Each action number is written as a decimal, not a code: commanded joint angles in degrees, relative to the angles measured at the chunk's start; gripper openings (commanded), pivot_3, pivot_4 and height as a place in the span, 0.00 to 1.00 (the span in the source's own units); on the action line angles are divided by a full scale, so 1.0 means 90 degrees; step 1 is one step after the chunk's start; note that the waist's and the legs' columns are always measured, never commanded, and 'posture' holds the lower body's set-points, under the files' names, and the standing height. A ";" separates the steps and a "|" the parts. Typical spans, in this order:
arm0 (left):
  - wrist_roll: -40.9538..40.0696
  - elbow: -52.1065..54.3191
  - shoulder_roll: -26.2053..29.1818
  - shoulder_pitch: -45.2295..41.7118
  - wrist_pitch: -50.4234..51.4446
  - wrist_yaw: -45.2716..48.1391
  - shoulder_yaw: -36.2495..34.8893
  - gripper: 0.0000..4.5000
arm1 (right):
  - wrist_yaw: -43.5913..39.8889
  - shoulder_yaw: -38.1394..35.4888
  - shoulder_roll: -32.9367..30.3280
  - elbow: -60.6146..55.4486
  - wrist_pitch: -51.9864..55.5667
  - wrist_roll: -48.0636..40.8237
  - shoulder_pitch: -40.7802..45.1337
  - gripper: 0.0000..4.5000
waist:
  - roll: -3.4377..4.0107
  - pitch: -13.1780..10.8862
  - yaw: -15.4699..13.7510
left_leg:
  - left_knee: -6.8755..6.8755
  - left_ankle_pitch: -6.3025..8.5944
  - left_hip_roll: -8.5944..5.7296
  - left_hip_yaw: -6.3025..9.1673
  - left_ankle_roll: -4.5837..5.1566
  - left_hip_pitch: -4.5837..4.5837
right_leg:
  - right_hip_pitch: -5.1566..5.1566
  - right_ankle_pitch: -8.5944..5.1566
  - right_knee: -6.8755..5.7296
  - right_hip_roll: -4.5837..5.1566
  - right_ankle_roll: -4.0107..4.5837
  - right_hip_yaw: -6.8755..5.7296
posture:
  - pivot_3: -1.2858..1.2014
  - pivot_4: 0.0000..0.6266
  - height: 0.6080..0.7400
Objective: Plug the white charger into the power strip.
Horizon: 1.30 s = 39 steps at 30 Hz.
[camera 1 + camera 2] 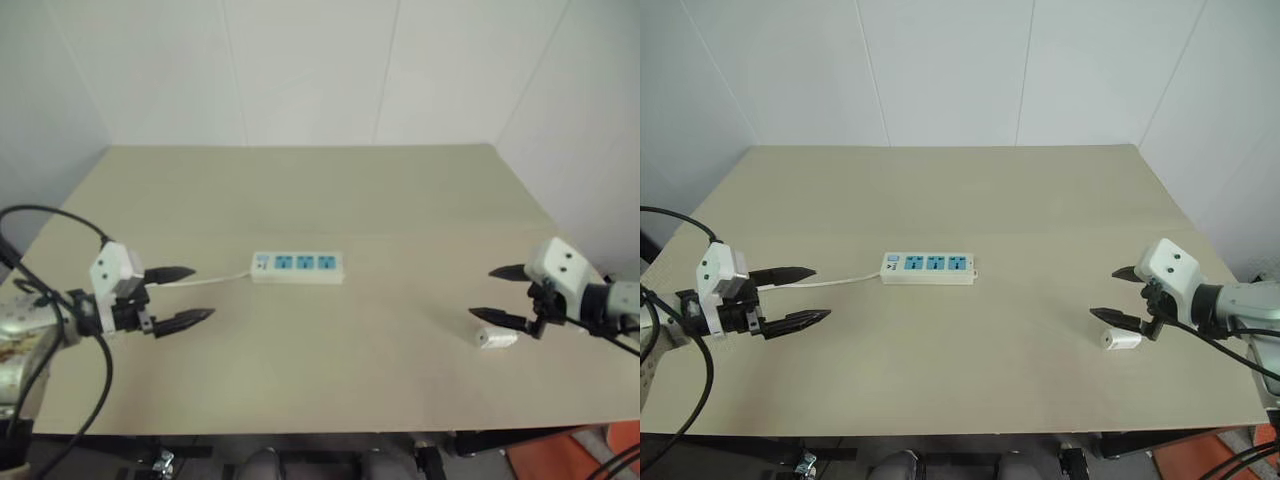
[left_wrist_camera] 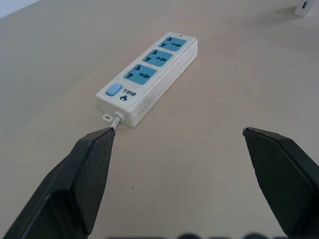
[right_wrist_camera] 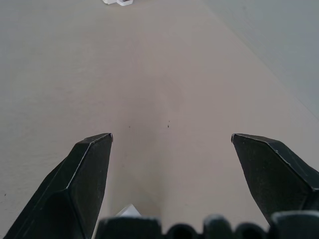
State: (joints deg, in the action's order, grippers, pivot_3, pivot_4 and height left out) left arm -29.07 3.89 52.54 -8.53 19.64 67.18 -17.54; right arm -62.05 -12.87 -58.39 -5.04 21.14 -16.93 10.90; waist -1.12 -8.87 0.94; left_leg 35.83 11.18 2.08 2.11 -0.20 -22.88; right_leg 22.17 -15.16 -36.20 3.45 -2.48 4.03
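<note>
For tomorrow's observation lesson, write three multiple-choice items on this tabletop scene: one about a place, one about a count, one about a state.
1. Where does the white charger lie?
A. on the table beside the right gripper
B. plugged into the strip
C. beside the left gripper

2. How many blue sockets has the power strip?
A. two
B. three
C. five

3. How do the two grippers stand?
A. both shut on the charger
B. left shut, right open
C. both open, holding nothing

Answers:
1 A, it lies loose on the table just under that gripper, far from the strip.
2 B, three show in a row next to the switch.
3 C, the fingers of each stand wide apart with only bare table between them.
</note>
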 commanded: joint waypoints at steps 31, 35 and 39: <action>0.0191 -0.0438 0.0036 -0.0468 -0.0508 0.0183 0.0213 1.00 | 0.0345 -0.0198 0.0226 -0.0109 -0.0244 -0.0117 0.0265 1.00 | 0.0000 0.0000 -0.0004 | 0.0003 0.0000 -0.0001 -0.0002 0.0000 0.0000 | -0.0001 0.0002 -0.0003 0.0000 -0.0002 0.0003 | 0.52 0.24 1.00; 0.0248 -0.0599 0.0034 -0.0633 -0.0570 0.0244 0.0275 1.00 | 0.0340 -0.0208 0.0223 -0.0138 -0.0240 -0.0126 0.0253 1.00 | 0.0000 0.0000 0.0001 | 0.0002 0.0000 0.0000 -0.0002 0.0000 0.0000 | 0.0000 0.0002 -0.0004 -0.0001 -0.0002 0.0002 | 0.52 0.24 1.00; 0.0314 -0.0729 -0.0014 -0.0722 -0.0660 0.0219 0.0353 1.00 | 0.0346 -0.0229 0.0225 -0.0159 -0.0234 -0.0136 0.0241 1.00 | 0.0000 0.0000 0.0002 | 0.0002 0.0000 0.0000 -0.0002 0.0000 -0.0001 | 0.0000 0.0002 -0.0004 -0.0001 -0.0002 0.0002 | 0.52 0.24 1.00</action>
State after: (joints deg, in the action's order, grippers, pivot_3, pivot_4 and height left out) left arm -26.78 -2.36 52.36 -13.72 14.99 69.25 -14.33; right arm -58.93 -12.93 -55.84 -5.06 20.16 -17.07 12.20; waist -1.12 -8.87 0.96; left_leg 35.85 11.18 2.08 2.09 -0.20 -22.89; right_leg 22.16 -15.14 -36.24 3.44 -2.49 4.05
